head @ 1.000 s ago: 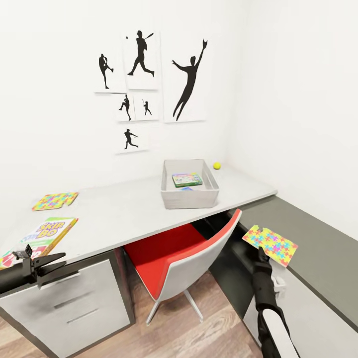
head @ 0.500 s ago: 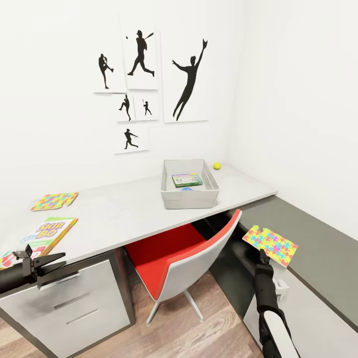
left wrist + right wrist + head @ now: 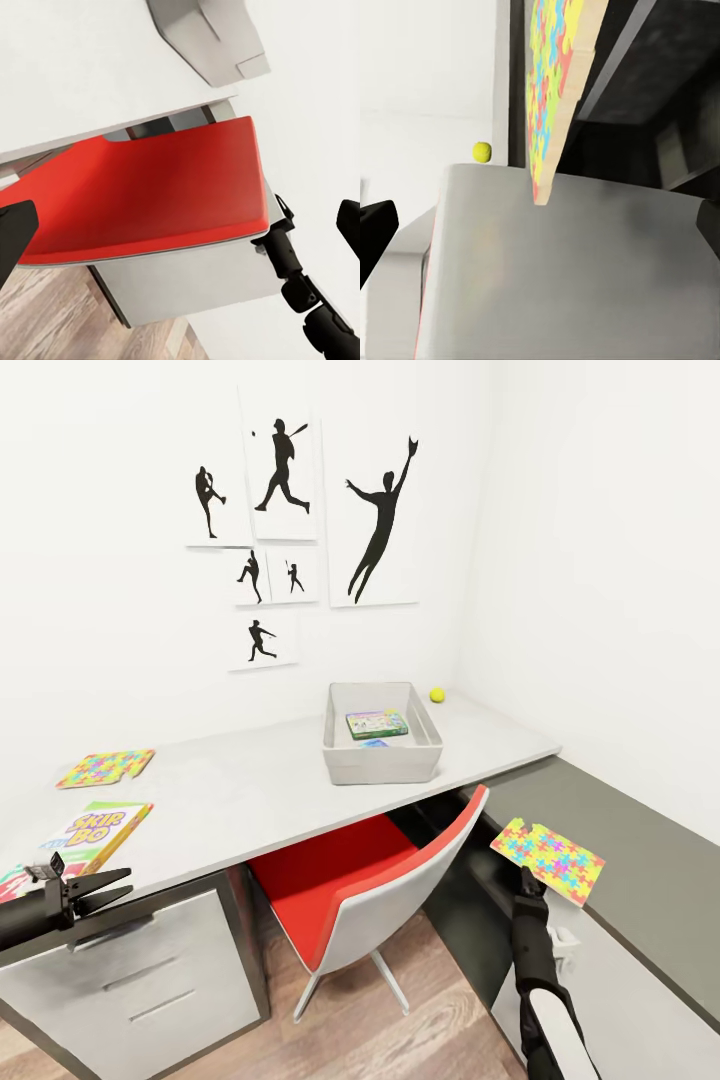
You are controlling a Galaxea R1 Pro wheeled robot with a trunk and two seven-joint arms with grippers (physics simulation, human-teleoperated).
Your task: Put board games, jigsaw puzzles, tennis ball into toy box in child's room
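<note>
Right end effector (image 3: 530, 877): fingers apart and holding nothing, just short of one jigsaw puzzle (image 3: 548, 856), which lies jutting over the edge of the dark grey surface off the worktop's right end, beside the red chair (image 3: 370, 895). In the right wrist view that puzzle (image 3: 551, 90) is seen edge-on, a thin board with a tan side and a face of yellow, green, pink and blue pieces.
Left end effector (image 3: 90, 888): fingers apart and holding nothing, at the worktop's near left edge, above the grey drawer unit (image 3: 140, 985).
Toy box (image 3: 381, 745): grey open bin standing on the worktop (image 3: 250, 785) toward its right end, near the back edge.
Box contents: one flat board game (image 3: 377, 723) with a green and light-coloured cover lies on the bottom; a bit of blue shows just in front of it, too small to make out.
Tennis ball (image 3: 437, 695): small and yellow-green, on the worktop's far right corner, just beyond the toy box and apart from it.
Second jigsaw puzzle (image 3: 106, 768): flat on the worktop near its left end, the same multicoloured pattern.
Skip-Bo board game (image 3: 98, 837): flat at the near left edge, green and yellow cover, just beyond the left end effector.
Wall (image 3: 120, 620): white, with black silhouette pictures (image 3: 285, 510) of ball players.
</note>
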